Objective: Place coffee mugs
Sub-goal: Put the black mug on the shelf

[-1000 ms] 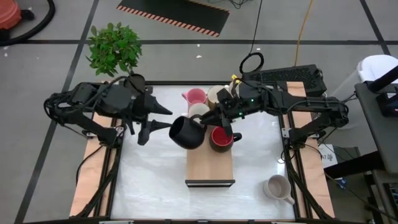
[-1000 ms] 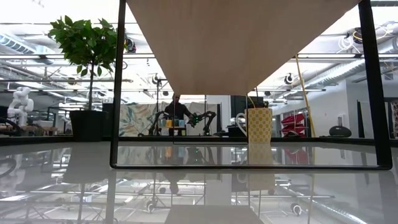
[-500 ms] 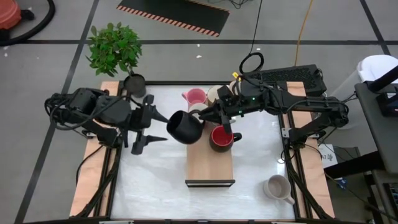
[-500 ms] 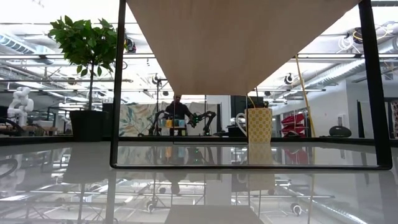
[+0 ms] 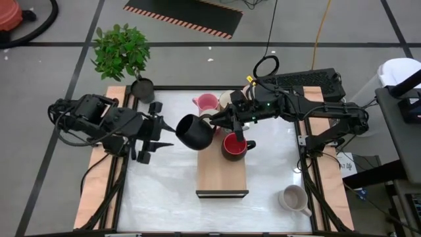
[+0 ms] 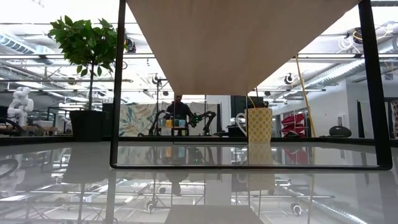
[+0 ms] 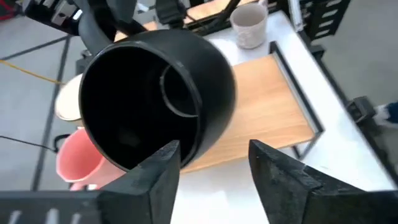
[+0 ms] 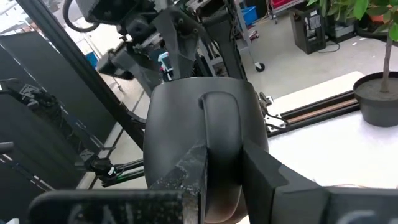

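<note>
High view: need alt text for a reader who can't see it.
The right end effector holds a black mug tilted on its side above the table, beside a red mug on a wooden board. The left end effector is open just left of it.

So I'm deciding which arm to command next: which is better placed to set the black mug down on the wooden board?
Right. The right gripper is shut on the black mug by its handle, beside the wooden board. The left gripper is open and off the mug.
</note>
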